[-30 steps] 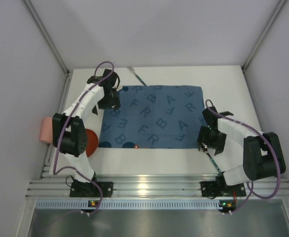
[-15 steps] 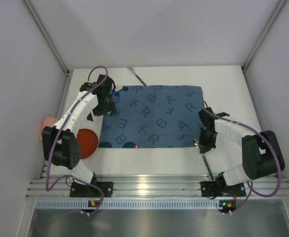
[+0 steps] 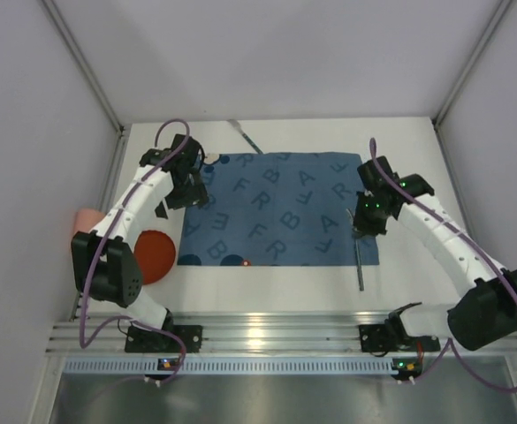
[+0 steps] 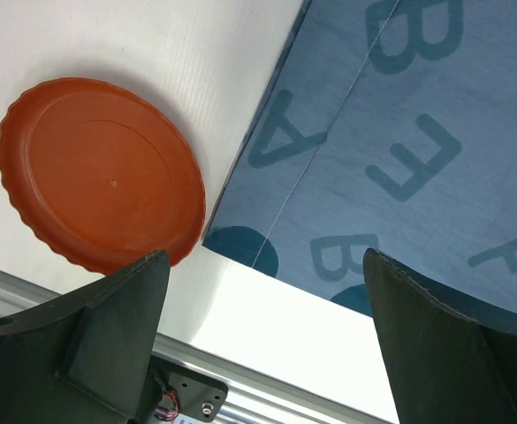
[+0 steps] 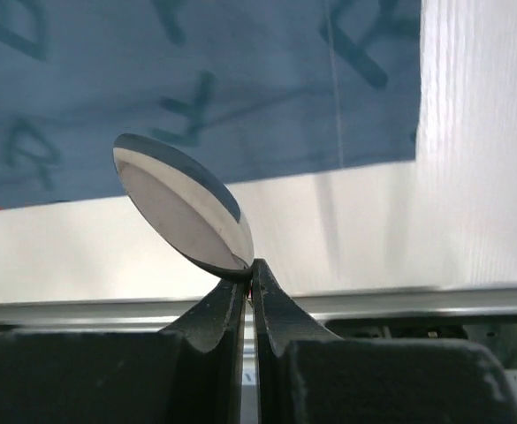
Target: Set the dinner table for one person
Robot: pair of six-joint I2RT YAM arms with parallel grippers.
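One spoon (image 5: pixel 183 208), likely light, stiff, slippery; right gripper (image 5: pixel 254 296) pinches its neck tight. Left gripper (image 4: pixel 262 291) gapes wide, empty, over placemat's left edge.

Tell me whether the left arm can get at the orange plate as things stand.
Probably yes. The left gripper is open and empty, and the orange plate lies bare on the dinner table beside the placemat, nothing on it.

The black left claw (image 4: pixel 262 258) hangs spread wide at the end of its outstretched white arm (image 3: pixel 143 190). The black right claw (image 5: pixel 251 283) is pinched tight on a shiny metal spoon (image 5: pixel 183 212), its bowl jutting just beyond the fingertips.
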